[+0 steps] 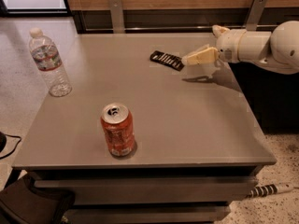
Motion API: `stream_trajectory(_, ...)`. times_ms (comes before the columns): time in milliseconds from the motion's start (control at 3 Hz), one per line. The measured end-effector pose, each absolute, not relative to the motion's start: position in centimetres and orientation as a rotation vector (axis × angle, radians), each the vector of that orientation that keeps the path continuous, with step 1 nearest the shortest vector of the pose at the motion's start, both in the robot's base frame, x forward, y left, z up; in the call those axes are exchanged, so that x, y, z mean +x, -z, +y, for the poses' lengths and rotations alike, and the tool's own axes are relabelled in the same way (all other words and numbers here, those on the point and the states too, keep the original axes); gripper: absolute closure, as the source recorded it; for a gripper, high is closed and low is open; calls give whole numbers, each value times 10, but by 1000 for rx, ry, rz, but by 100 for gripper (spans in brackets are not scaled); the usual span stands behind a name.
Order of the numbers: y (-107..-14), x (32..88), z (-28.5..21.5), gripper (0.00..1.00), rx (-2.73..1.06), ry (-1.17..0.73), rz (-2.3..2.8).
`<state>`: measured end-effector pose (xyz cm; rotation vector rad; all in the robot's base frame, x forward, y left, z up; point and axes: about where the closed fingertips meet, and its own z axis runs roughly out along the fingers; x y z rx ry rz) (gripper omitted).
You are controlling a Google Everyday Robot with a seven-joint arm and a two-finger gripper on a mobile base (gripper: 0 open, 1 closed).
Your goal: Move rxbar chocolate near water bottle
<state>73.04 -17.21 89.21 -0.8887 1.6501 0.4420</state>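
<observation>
From my station, the rxbar chocolate (167,60) lies flat on the tabletop (196,125) at about 1 o'clock from centre, its long side running from 10 to 4 o'clock. I judge it light and thin, with a slick wrapper over a firm but bendable bar. It should slide easily and could skid away if nudged from one side. The best hold looks to be across the narrow width near the middle, coming from above, since the flat face offers little to grip.

The pincer (185,59) sits just beside the bar's 3 o'clock end, pointing toward 9 o'clock. I cannot tell whether it touches the wrapper, but it is released. The arm (254,48) reaches in nearly level from the 3 o'clock edge and is held above the surface, judging by the shadow (205,80) beneath it.

The water bottle (49,62) stands upright at 10 o'clock, well apart from the bar. An orange soda can (117,129) stands at 7 o'clock.
</observation>
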Motion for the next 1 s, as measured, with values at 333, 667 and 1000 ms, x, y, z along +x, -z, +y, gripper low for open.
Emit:
stream_trajectory(333,-884,744,-168,0,-919,-491,1646)
stream_trajectory(667,-870,751,-151,0,-911,-544,1639)
stream_trajectory(1000,-857,756,-126,0,-883,-581,1616)
